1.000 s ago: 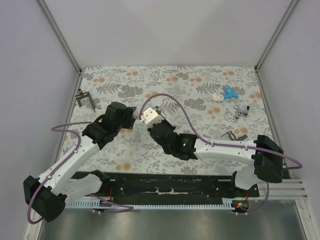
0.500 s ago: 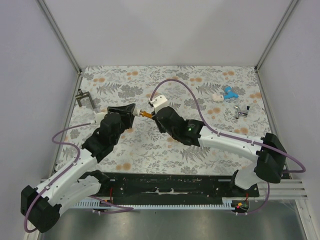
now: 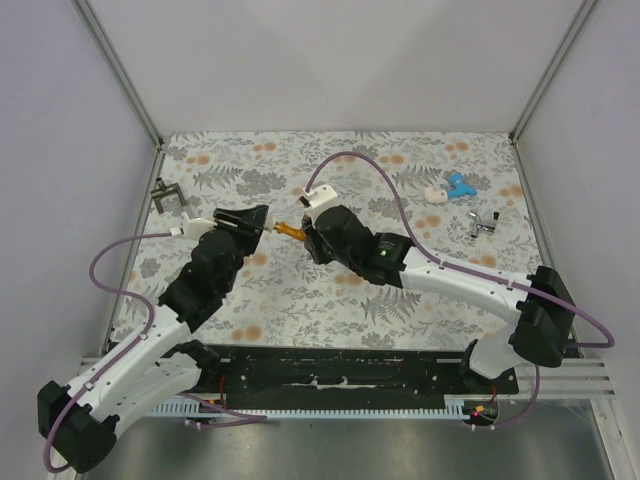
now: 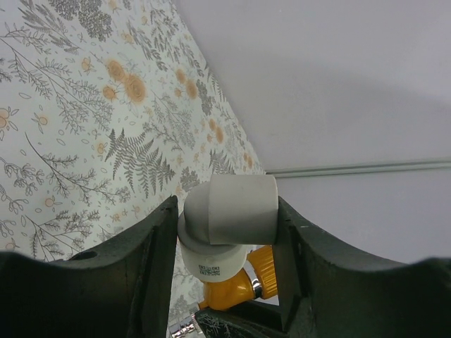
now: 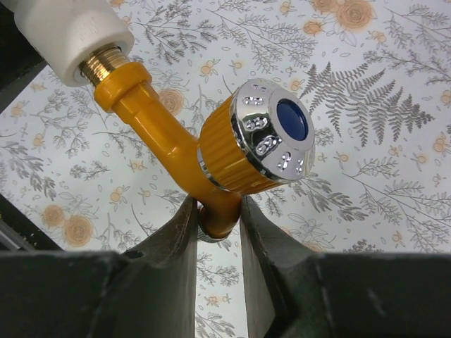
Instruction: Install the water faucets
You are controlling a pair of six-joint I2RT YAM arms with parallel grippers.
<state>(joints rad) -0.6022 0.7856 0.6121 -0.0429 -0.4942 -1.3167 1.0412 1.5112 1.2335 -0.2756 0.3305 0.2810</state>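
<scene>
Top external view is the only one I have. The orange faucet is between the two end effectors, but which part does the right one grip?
Observer: The right end effector pinches the orange faucet at its spout, just under the knob.
Operator: And the left one?
Observer: The left end effector clamps the white fitting from both sides.
Operator: Is the faucet screwed in fully?
Observer: Seemingly not; brass thread shows between fitting and orange body.
</scene>
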